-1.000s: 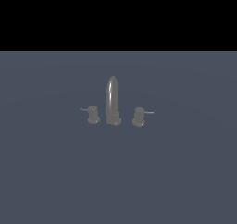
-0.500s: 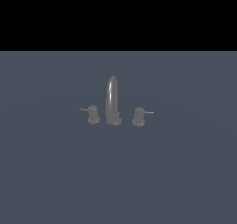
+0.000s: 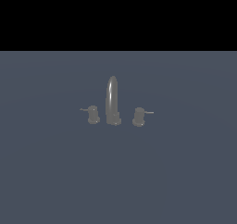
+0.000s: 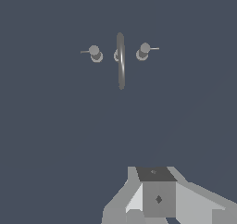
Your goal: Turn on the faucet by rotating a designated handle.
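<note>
The faucet is a dull grey set with a tall arched spout, standing on the flat grey-blue surface. The handle is the stubby knob on the exterior view's left, with its thin rod pointing left. In the wrist view the faucet and the handle are seen from above, far off. My gripper shows only as grey blocks at the edge of the wrist view, well away from the handle and touching nothing. Its jaws cannot be made out. The arm is out of the exterior view.
A twin knob with its rod pointing to the exterior view's right stands on the other side of the spout; it also shows in the wrist view. The grey-blue surface spreads flat all around.
</note>
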`<state>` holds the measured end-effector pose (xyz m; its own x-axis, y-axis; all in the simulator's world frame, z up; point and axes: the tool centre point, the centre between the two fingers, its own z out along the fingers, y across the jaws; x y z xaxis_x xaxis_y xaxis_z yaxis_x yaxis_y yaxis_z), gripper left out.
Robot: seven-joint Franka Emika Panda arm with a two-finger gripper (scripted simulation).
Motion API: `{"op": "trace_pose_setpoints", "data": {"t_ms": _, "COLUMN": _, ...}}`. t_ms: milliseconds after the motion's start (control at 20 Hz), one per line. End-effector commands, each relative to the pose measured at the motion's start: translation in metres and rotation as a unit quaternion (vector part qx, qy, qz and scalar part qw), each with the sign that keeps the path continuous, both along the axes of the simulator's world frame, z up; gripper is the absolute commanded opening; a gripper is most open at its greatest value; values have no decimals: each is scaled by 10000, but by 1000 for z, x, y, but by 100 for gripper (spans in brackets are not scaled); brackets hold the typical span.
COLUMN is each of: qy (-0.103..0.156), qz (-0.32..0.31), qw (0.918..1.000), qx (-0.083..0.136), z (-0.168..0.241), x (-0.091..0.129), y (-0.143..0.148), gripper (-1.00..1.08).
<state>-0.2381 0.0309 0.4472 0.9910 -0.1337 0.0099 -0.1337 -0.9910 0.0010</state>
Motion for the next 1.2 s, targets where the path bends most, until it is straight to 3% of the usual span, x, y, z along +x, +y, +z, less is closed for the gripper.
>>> {"op": "trace_pose_setpoints", "data": {"t_ms": 0, "qy": 3, "qz": -241, "qw": 9997, "qx": 3, "z": -12, "x": 5, "y": 10, "gripper": -100}}
{"op": "trace_pose_setpoints", "data": {"t_ms": 550, "qy": 11, "qz": -1382, "qw": 9904, "qx": 19, "z": -70, "x": 35, "y": 53, "gripper": -100}}
{"op": "trace_pose_setpoints", "data": {"t_ms": 1150, "qy": 22, "qz": -2585, "qw": 9660, "qx": 48, "z": -133, "x": 78, "y": 92, "gripper": -100}}
